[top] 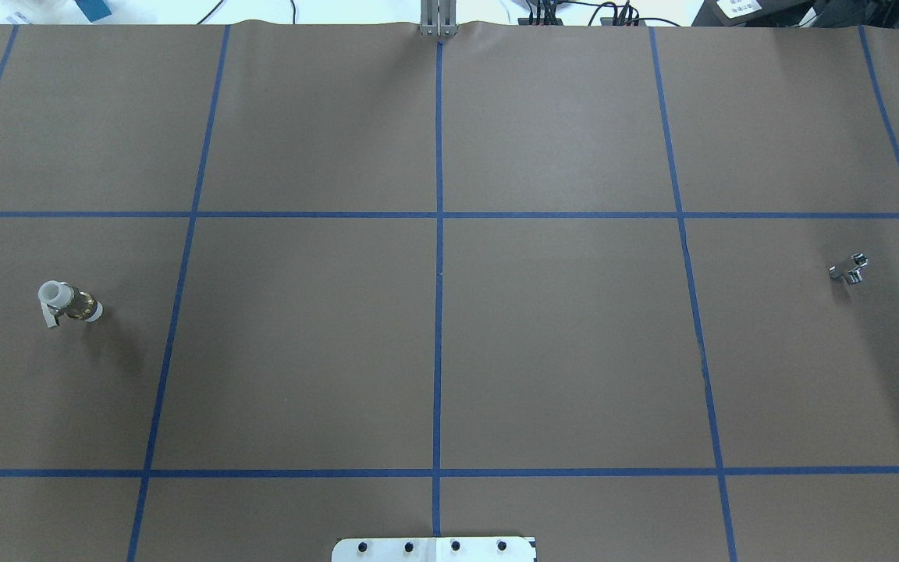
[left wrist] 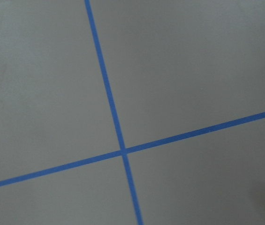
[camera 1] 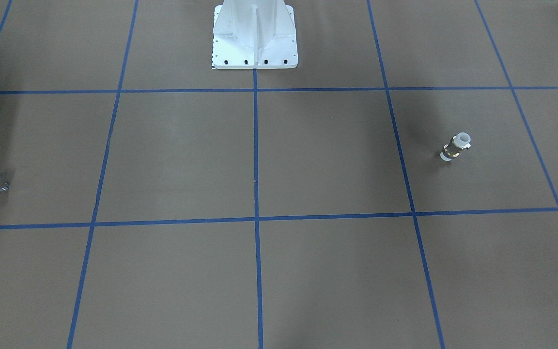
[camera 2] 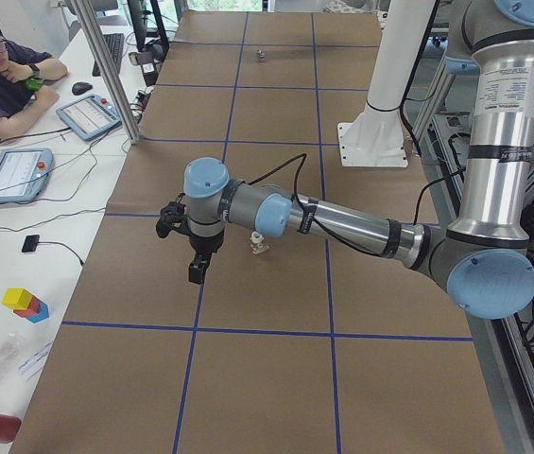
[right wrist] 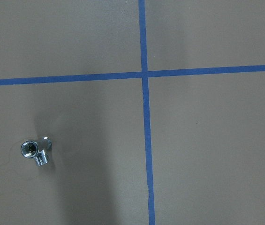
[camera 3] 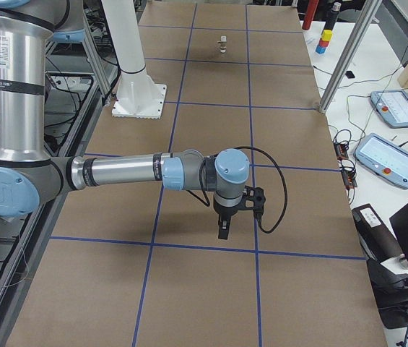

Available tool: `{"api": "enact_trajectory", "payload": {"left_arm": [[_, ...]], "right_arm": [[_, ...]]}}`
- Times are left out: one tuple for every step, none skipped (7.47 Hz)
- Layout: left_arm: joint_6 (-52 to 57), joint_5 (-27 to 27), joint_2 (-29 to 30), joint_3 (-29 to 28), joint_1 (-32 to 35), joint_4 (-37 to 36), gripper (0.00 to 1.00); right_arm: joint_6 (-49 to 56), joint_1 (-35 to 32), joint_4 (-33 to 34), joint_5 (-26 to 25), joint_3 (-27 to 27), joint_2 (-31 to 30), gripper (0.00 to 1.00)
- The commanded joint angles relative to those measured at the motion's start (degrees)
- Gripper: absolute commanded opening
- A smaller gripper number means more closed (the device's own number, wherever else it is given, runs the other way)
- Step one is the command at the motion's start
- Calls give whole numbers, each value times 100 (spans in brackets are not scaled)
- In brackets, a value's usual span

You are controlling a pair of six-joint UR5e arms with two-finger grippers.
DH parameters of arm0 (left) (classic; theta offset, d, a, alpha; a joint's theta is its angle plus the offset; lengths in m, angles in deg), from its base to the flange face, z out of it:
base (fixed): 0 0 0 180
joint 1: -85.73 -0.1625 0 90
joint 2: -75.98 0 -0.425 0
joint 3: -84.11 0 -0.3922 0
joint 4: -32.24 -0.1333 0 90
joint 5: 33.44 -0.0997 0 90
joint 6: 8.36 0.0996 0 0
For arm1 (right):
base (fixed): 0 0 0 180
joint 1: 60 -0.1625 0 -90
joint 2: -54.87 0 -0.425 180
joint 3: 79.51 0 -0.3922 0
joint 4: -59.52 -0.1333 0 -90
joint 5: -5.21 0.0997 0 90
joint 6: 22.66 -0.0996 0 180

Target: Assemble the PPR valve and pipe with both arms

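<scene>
Jaws, open or closed impossible to tell, hang over the brown bench (top: 559, 351); the left arm (camera 2: 342, 222) reaches beside the standing valve (top: 69, 303), the right arm (camera 3: 124, 172) above the small pipe (top: 849, 268), the parts well apart.

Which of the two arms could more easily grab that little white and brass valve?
The left arm. The PPR valve stands on the table's left side, and the left gripper hangs just beside it. The right gripper is at the other end, near the pipe.
</scene>
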Motion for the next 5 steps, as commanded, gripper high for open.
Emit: {"api": "enact_trajectory", "payload": {"left_arm": [[-1569, 22, -398, 928, -662, 41, 100], [-2404, 4, -398, 1114, -1100, 41, 100], [-2795, -48, -389, 1125, -1461, 75, 100], [-3339, -92, -381, 1116, -1856, 328, 100], [-3892, -441, -389, 1090, -2278, 696, 100]], "right_arm": [[0, 0, 0, 18, 8, 2, 100], [0, 0, 0, 9, 8, 2, 100], [0, 0, 0, 9, 8, 2, 100], [9, 0, 0, 18, -10, 2, 100], [9, 0, 0, 18, -19, 2, 100]]}}
